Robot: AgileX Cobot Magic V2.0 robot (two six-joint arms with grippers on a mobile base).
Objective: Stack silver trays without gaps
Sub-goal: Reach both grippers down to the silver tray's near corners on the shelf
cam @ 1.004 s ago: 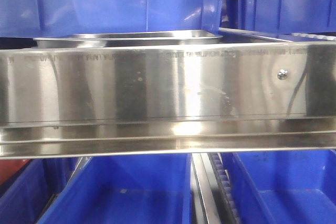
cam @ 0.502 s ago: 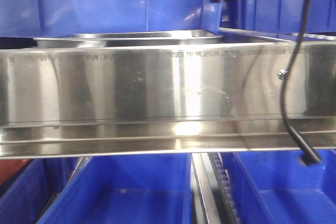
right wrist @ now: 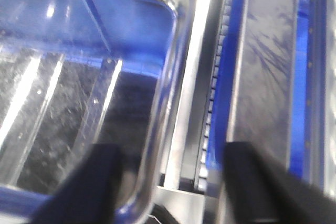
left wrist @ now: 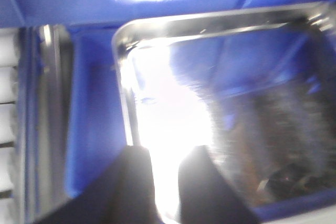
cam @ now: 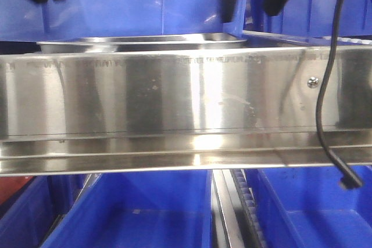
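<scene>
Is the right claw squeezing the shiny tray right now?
No, the right gripper is wide open, its two fingers spread far apart on either side of the rim of the silver tray.

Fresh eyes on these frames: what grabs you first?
The broad mirror-shiny shelf rail fills the front view, with a silver tray peeking just above it against blue bins. At right a black cable dangles in front of the rail. In the right wrist view the right end effector hangs open, its fingers straddling the tray's rim.
</scene>
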